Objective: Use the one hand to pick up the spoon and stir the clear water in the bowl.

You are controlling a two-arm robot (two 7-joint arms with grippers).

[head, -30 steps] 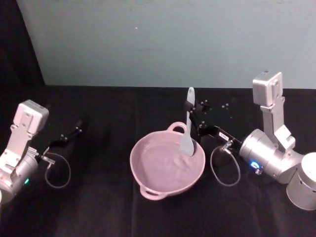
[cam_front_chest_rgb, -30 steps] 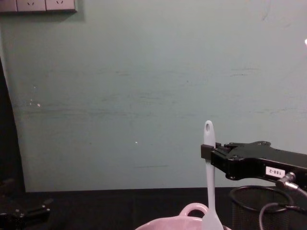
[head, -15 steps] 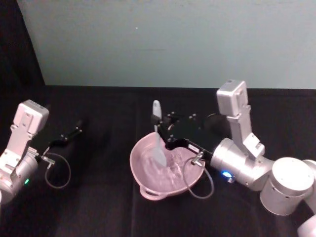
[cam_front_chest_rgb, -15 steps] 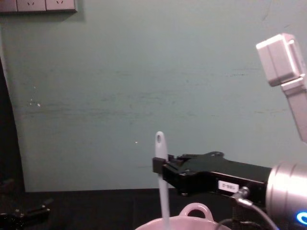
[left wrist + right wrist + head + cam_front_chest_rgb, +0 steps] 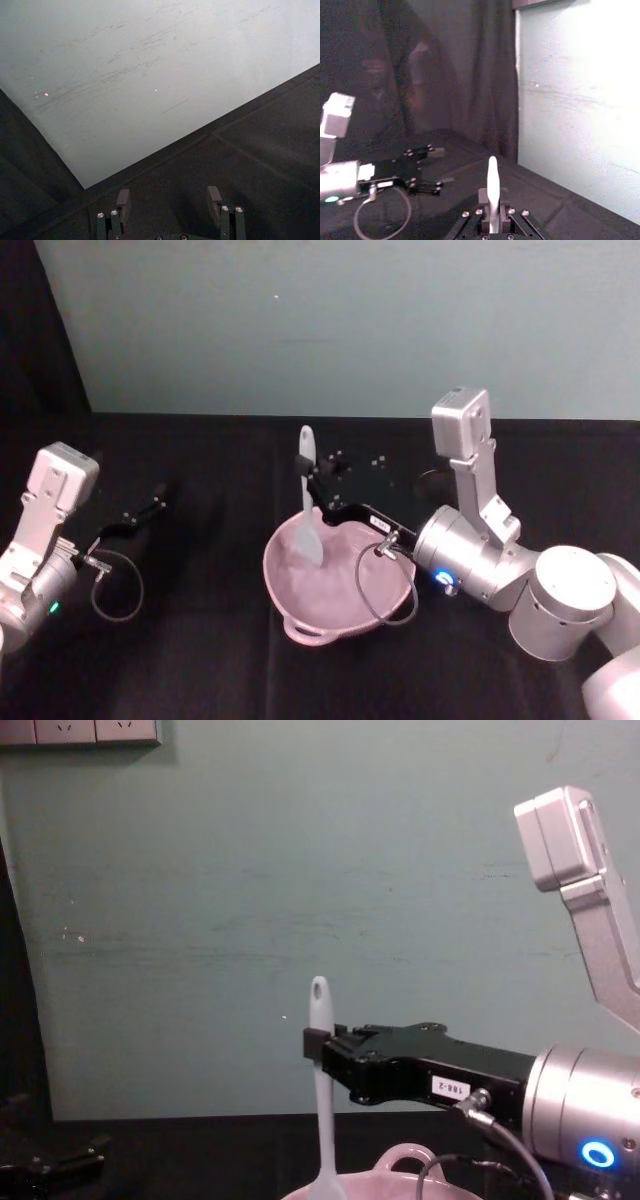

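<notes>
The pale pink bowl [image 5: 272,585] sits mid-table; its loop handle [image 5: 400,1158] shows in the chest view. The white spoon [image 5: 306,502] stands nearly upright with its flat blade down inside the bowl's left part. My right gripper [image 5: 318,486] reaches in from the right and is shut on the spoon's handle just below the hole end [image 5: 319,992]. From the right wrist, the spoon [image 5: 492,186] sticks up between the closed fingers of the right gripper [image 5: 492,201]. My left gripper [image 5: 150,508] is parked at the table's left, open [image 5: 168,196] and holding nothing.
A black cloth covers the table [image 5: 200,660], with a teal wall [image 5: 300,330] right behind it. The right arm's cable loop [image 5: 388,590] hangs over the bowl's right rim. Wall sockets [image 5: 80,730] sit high on the wall.
The right gripper has carried the spoon leftward across the bowl, from the far right rim to the left part, and the arm has swung in over the table. The left arm has not moved.
</notes>
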